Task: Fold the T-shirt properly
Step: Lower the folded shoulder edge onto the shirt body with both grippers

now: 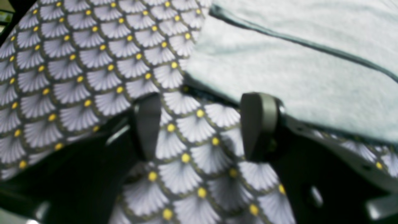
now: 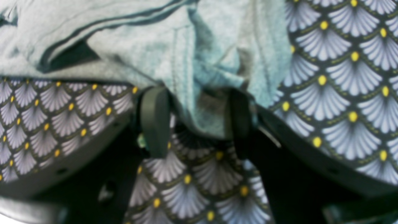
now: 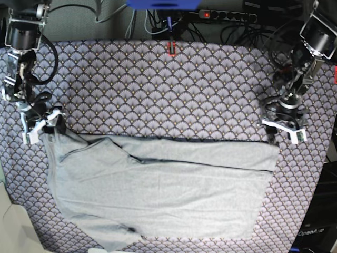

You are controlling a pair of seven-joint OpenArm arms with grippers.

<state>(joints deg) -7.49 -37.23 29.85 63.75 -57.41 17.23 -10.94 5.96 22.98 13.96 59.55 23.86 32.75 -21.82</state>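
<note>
The light grey T-shirt [image 3: 158, 195] lies spread on the patterned cloth, its upper part folded down along a dark seam line. My right gripper [image 3: 42, 125] stands at the shirt's upper-left corner. In the right wrist view that gripper [image 2: 196, 121] is open, and a bunched fold of the T-shirt [image 2: 155, 53] hangs between its fingers [image 2: 154, 121]. My left gripper [image 3: 285, 132] hovers just beyond the shirt's upper-right corner. In its own view the left gripper [image 1: 202, 127] is open over bare cloth, the T-shirt [image 1: 295, 71] edge beside its right finger.
A purple-grey scallop-patterned cloth [image 3: 168, 89] with yellow dots covers the whole table. A power strip [image 3: 226, 16] and cables run along the back edge. A small red marker [image 3: 171, 48] sits at the back centre. The shirt's lower hem reaches the front edge.
</note>
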